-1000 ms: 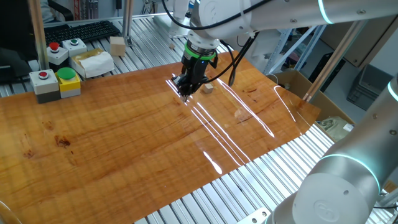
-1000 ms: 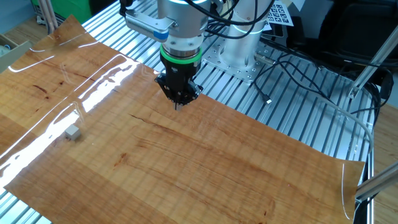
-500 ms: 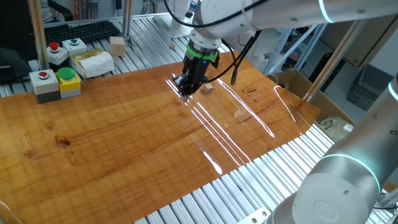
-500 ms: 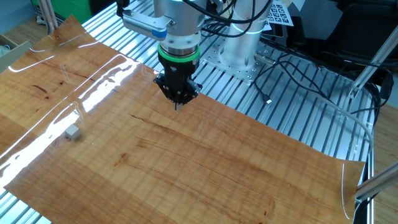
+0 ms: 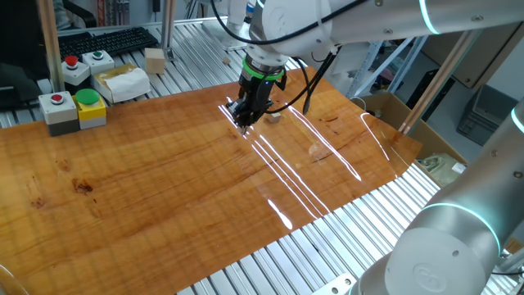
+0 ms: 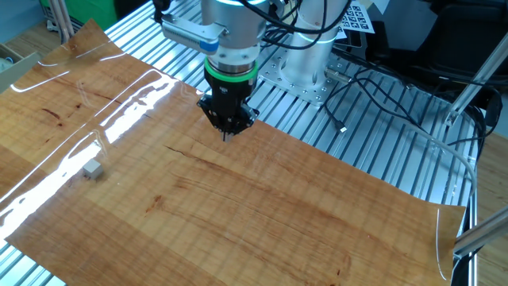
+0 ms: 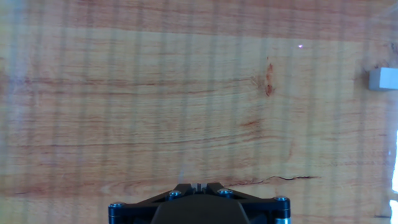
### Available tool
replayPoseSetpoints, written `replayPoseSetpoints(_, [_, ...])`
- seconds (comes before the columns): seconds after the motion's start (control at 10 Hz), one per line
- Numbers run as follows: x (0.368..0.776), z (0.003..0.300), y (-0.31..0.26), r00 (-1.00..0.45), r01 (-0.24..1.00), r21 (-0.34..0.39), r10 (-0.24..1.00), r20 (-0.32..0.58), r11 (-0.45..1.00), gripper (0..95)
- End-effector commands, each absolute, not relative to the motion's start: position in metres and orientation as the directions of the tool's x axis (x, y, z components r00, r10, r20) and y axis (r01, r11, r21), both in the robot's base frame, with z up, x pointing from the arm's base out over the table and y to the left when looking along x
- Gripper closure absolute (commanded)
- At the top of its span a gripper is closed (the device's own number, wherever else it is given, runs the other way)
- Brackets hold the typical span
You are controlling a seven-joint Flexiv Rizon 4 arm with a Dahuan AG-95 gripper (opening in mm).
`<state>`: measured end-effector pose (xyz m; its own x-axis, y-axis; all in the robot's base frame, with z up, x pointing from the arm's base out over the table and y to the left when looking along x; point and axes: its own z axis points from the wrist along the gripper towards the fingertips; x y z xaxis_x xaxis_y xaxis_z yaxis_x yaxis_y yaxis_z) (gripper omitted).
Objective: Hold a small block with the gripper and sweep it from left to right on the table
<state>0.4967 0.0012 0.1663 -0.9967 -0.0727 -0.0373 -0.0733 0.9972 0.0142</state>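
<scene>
I read the fingers point(image 6: 227, 132) as fully closed and empty, pointing down above the worktop point(image 6: 262, 214). The small block point(image 6: 94, 168) lies loose at the left of the other fixed view, well apart from them; in the hand view it sits at the right edge point(image 7: 383, 79). Pickup and sweep both remain, as I judge it. The button boxes point(image 5: 74, 109) at upper left stand at the worktop's edge; nothing blocks the approach.
</scene>
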Motion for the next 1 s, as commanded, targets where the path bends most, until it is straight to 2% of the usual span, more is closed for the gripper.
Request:
replayPoseSetpoints(0.1, [0.4981,0.1668,0.0014,-0.996,-0.086,0.015,-0.086,-0.032,0.996,95.0])
replayPoseSetpoints(0.4, [0.4981,0.1668,0.0014,-0.994,-0.109,0.017,-0.109,-0.033,0.994,95.0])
replayPoseSetpoints(1.0, [0.4978,0.1652,0.0058,-0.998,-0.064,0.044,-0.063,-0.020,0.997,95.0])
